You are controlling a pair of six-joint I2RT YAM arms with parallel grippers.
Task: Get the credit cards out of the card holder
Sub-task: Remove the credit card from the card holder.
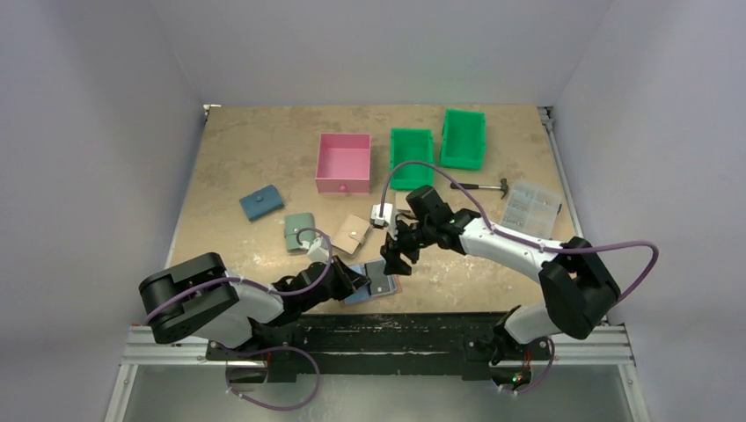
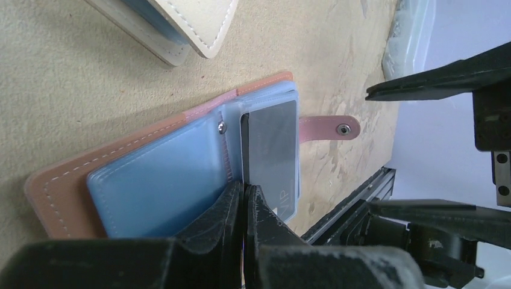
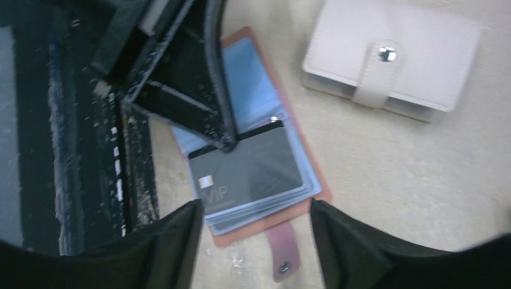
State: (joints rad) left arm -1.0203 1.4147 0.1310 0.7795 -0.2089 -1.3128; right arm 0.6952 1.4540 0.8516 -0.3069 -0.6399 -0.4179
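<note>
Right gripper (image 3: 253,224) hovers, fingers apart, over the open card holder (image 3: 259,84) (dark VIP card (image 3: 253,171) showing); left gripper (image 2: 244,198), closed, covers its corner; beige wallet (image 3: 398,54) beside.

I have the card holder (image 2: 60,186) lying open on the table (image 1: 264,149) at its near edge, between my arms, a card (image 2: 274,150) on its right-hand leaf. My left gripper (image 2: 244,189) sits at that card's edge; my right gripper (image 3: 254,208) hangs above. A closed wallet (image 1: 352,233) lies just behind, a second wallet (image 1: 299,230) left of that, a third wallet (image 1: 261,204) farther left. A row of bins (image 1: 412,158) stands behind, with a hammer (image 1: 482,187) and a box (image 1: 530,207) to the right.
</note>
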